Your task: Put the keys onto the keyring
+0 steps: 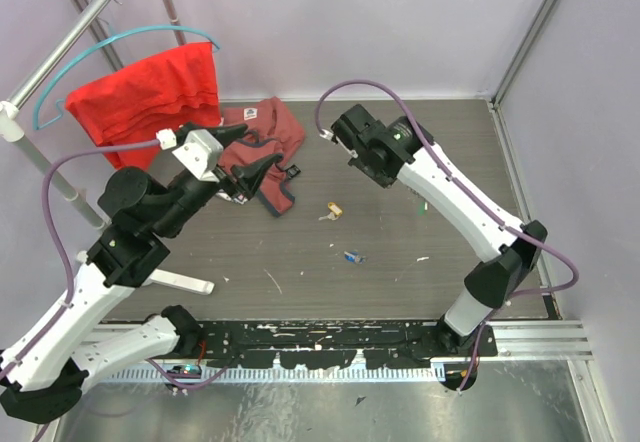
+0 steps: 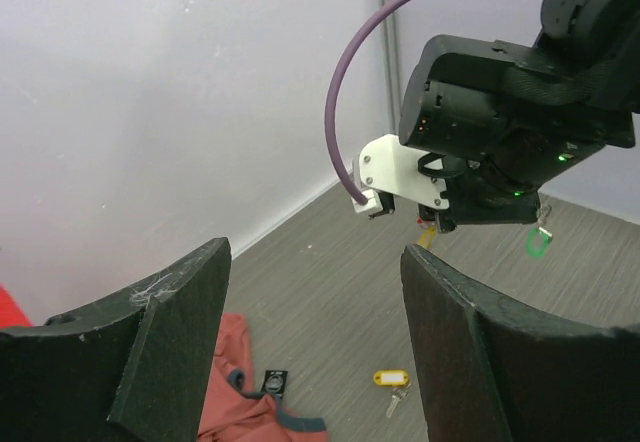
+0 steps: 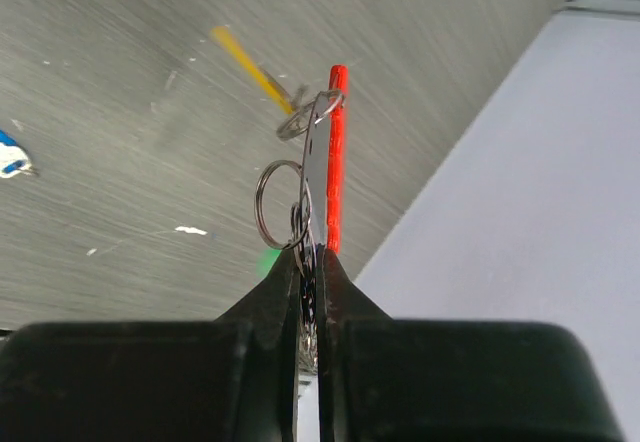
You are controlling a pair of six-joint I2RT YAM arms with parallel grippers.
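My right gripper (image 3: pixel 310 252) is shut on the keyring, held above the table. The keyring's red tag (image 3: pixel 337 152) stands edge-on above the fingertips, with thin silver rings (image 3: pixel 280 202) beside it. In the top view this gripper (image 1: pixel 340 133) is at the back centre. A yellow-headed key (image 1: pixel 333 209) lies mid-table and also shows in the left wrist view (image 2: pixel 392 377). A blue-headed key (image 1: pixel 353 256) lies nearer the front and shows in the right wrist view (image 3: pixel 10 157). A green tag (image 2: pixel 537 242) shows under the right arm. My left gripper (image 2: pixel 312 254) is open and empty, raised at the left (image 1: pixel 255 174).
A faded red garment (image 1: pixel 265 132) lies on the table under my left gripper. A bright red cloth (image 1: pixel 150 87) hangs on a teal hanger from a metal rack at the back left. A thin yellow tag hangs from the right gripper. Purple walls close the back and right.
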